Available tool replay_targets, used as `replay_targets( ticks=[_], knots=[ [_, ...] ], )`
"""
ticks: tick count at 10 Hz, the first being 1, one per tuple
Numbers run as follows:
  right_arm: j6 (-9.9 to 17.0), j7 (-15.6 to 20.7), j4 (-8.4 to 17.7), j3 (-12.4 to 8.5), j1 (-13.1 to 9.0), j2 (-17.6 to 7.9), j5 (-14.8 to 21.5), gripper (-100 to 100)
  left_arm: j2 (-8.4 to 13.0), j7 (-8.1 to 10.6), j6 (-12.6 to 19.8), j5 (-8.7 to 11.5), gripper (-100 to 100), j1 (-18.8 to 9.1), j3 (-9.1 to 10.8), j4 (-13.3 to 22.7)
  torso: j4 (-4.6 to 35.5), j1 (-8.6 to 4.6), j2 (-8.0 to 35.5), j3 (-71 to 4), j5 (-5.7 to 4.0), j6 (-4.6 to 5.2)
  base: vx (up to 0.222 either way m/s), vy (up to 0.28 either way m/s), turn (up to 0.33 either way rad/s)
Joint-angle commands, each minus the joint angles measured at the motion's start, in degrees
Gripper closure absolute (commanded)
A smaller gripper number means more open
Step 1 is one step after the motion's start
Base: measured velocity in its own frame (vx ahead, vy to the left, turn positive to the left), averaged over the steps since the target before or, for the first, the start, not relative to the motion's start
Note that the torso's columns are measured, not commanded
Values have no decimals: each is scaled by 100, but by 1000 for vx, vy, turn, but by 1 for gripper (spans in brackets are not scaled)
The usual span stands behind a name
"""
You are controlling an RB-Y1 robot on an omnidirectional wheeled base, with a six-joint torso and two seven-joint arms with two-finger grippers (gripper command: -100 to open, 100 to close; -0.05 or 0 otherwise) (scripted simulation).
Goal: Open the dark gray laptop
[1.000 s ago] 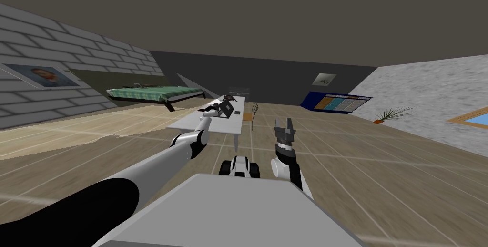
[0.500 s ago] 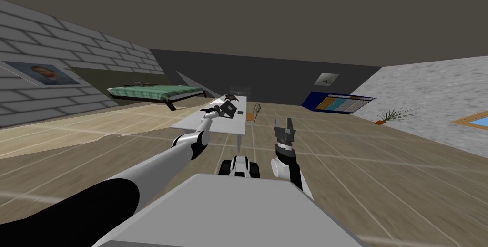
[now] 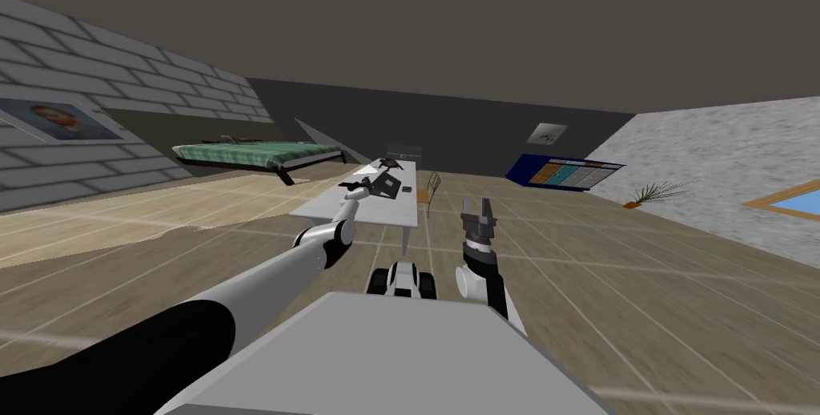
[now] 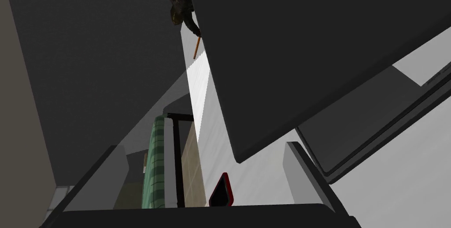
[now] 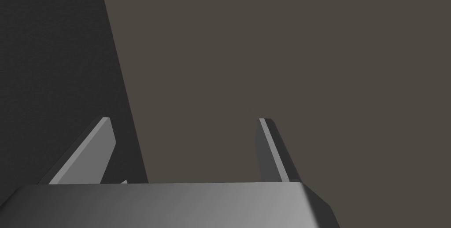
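1. Left gripper (image 4: 205, 146): fingers spread, empty, just beside a lid corner of the dark gray laptop (image 4: 308, 53).
2. Laptop: lid lifted partway off its base, about midway along the white table (image 3: 320, 208).
3. Right gripper (image 3: 478, 208): fingers spread, empty, well apart from the table.

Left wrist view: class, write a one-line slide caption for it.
Open left gripper at a corner of the raised lid of the dark grey laptop on the white table.
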Motion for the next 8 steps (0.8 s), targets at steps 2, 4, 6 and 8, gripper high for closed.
replay_targets(
  ticks=[2,4,6,8],
  knots=[
    [0,0,0,0,0,0,0,0,104,-67,372,-46,-100,-226,138,-100,-1,33,-4,-2,9,-2,-12,-35,6],
    [0,0,0,0,0,0,0,0,175,-104,597,-74,-100,-377,227,-151,-5,51,-9,-6,16,-4,-18,-22,14],
    [0,0,0,0,0,-1,0,0,141,-86,550,-98,0,-342,220,-158,-6,46,-11,-7,15,-4,-3,-4,1],
    [0,0,0,-1,0,-1,0,0,141,-86,546,-97,0,-342,219,-155,-5,42,-10,-7,13,-4,0,0,0]
  ],
)
